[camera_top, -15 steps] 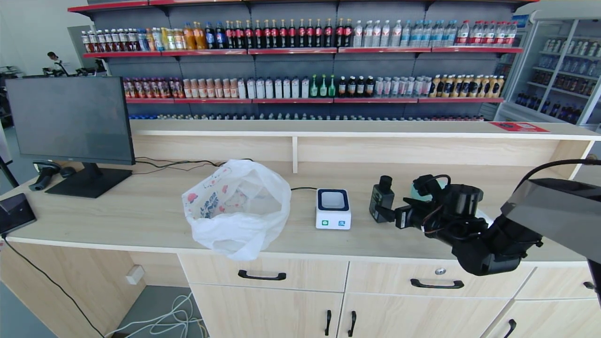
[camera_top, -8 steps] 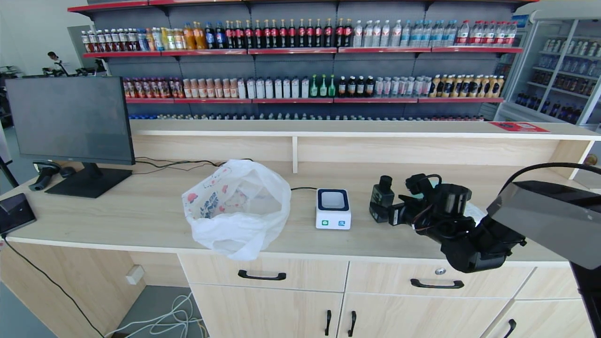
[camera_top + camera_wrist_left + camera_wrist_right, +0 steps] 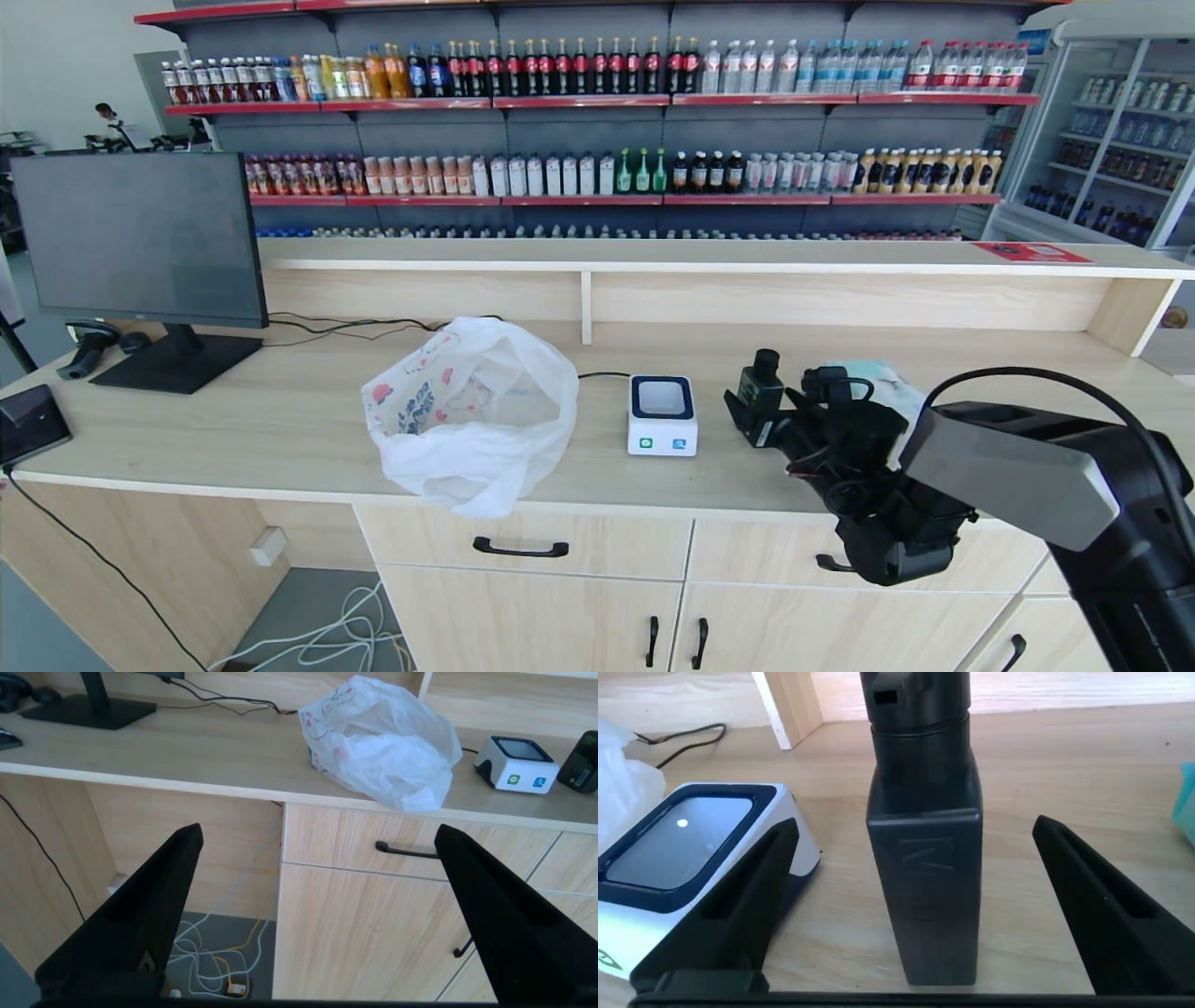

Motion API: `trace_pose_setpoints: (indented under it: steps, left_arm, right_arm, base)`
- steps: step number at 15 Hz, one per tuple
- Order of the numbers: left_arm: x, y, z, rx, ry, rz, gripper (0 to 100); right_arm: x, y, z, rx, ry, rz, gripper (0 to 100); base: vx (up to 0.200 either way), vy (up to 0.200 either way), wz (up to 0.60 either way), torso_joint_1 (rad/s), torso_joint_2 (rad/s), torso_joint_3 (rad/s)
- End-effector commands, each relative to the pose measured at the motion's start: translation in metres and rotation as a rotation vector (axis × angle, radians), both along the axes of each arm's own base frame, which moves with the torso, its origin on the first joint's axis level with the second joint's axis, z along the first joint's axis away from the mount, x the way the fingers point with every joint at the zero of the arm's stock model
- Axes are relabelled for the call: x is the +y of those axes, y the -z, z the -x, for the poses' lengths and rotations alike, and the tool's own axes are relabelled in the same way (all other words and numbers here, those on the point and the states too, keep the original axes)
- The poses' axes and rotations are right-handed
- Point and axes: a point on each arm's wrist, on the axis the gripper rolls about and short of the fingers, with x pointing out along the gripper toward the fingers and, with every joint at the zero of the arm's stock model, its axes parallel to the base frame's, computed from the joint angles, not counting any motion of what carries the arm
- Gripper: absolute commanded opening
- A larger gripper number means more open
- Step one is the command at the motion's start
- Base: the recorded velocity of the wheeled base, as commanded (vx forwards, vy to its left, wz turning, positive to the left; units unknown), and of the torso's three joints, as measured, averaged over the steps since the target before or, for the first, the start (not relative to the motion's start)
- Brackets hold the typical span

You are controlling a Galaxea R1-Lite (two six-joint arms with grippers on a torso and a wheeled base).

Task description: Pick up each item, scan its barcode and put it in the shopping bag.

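Right gripper (image 3: 758,427) has swung in toward the dark bottle (image 3: 761,381), which stands upright on the table (image 3: 280,420) just right of the scanner (image 3: 662,414). I see my jaws spread, flanking its vertical body with gaps either side.

The black right arm (image 3: 896,537) carries a grey flat cover (image 3: 1008,467), looping cable (image 3: 1027,371) and wedge-shaped pincer fingers (image 3: 1102,915).

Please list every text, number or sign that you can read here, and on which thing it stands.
No text can be read.
Dark bottle: embossed mark, not legible.
Scanner: two front icons, too small.
Shopping bag: print blurred.
Shelf bottles: labels too small.
Red sign: too small.
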Motion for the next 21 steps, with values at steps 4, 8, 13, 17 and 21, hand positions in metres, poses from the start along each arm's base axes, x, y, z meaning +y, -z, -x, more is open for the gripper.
trace_pose_setpoints:
  steps: [4,8,13,17,21]
  left_arm:
    - [0.000,0.000,0.000,0.001,0.000,-0.001,100]
    - [0.000,0.000,0.000,0.001,0.000,-0.001,100]
    - [0.000,0.000,0.000,0.001,0.000,-0.001,100]
    - [0.000,0.000,0.000,0.001,0.000,0.001,100]
    - [0.000,0.000,0.000,0.001,0.000,-0.001,100]
  right_arm:
    - [0.003,0.009,-0.005,-0.009,-0.004,0.020,100]
    - [0.003,0.014,-0.009,-0.014,0.005,0.020,100]
    - [0.003,0.020,-0.014,-0.022,0.012,0.035,100]
    - [0.003,0.018,-0.022,-0.056,0.019,0.027,100]
    - [0.001,0.020,-0.024,-0.059,0.030,0.026,100]
  base:
    - [0.000,0.000,0.00,0.000,0.00,0.000]
    - [0.000,0.000,0.00,0.000,0.00,0.000]
    - [0.000,0.000,0.00,0.000,0.00,0.000]
    - [0.000,0.000,0.00,0.000,0.00,0.000]
    - [0.000,0.000,0.00,0.000,0.00,0.000]
